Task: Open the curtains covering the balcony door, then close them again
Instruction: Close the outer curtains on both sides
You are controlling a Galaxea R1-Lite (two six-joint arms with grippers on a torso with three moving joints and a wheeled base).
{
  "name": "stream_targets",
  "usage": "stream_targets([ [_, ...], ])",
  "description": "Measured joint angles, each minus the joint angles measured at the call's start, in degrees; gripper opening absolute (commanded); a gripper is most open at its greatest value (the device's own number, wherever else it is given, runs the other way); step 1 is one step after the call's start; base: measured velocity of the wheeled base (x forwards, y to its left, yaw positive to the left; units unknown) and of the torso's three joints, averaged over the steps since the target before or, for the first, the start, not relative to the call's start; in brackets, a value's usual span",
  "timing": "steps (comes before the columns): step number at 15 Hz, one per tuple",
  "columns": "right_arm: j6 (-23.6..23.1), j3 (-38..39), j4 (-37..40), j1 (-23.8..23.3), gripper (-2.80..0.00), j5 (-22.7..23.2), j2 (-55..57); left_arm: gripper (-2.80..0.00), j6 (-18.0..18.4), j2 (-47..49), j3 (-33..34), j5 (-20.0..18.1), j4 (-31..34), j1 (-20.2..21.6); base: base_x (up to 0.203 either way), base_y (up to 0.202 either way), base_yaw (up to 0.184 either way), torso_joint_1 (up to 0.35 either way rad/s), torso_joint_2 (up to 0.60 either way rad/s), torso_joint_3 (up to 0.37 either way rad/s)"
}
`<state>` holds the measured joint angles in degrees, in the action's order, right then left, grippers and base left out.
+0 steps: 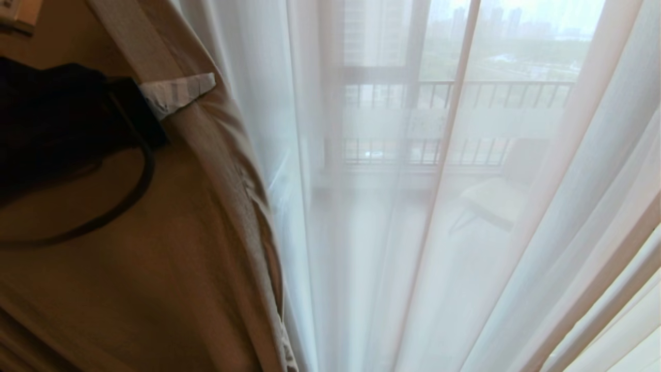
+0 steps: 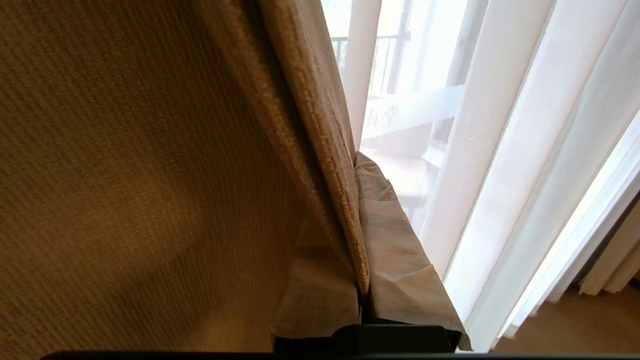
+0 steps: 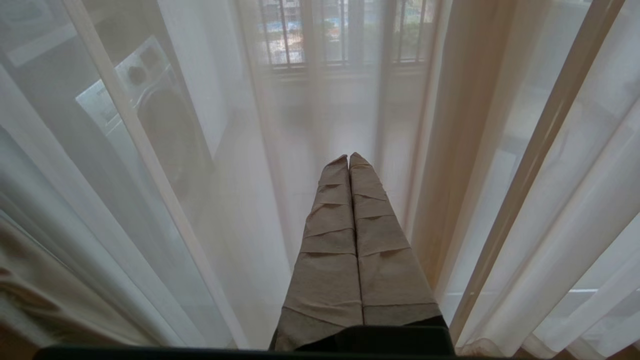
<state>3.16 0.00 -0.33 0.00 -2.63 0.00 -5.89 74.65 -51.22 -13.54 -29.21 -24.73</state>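
Daylight from the balcony fills the room through the thin white curtain [image 1: 413, 232], which hangs across the whole glass; behind it I can make out railing bars and a chair, but the balcony door itself I cannot pick out with certainty.

On the left hangs the thick beige curtain [image 1: 155, 258], and the left gripper [image 1: 178, 93] is at its edge, jaws clamped on the fabric. I judge this cloth heavy but soft: it folds and bunches easily, its woven surface gives good grip, and the hemmed edge is the right place to hold, because a pull there should carry the whole panel along the rail. The white one looks very light and slippery, and could snag.

The left wrist view shows what the head view hides: the fold of the beige cloth [image 2: 320, 150] passes between the two wrapped fingers [image 2: 400, 260].

The right gripper [image 3: 350, 160] appears only in its own view, jaws pressed together on nothing, pointing at the white curtain [image 3: 550, 200]; that view also shows a washing machine [image 3: 145, 110] behind the cloth.
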Motion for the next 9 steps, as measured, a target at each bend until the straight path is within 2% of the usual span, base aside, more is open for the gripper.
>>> stream_targets([
  [4,0.0,0.0,0.02,0.0,-2.8,0.0,0.0,-2.8,3.24,1.45,-1.34,1.31,0.11,-2.38,0.0,0.0,0.0,0.0,0.0,0.0],
  [9,-0.02,0.0,0.0,0.0,-2.8,-0.01,0.0,-2.8,8.91,3.62,-2.89,1.52,0.11,-2.99,0.0,0.0,0.0,0.0,0.0,0.0],
])
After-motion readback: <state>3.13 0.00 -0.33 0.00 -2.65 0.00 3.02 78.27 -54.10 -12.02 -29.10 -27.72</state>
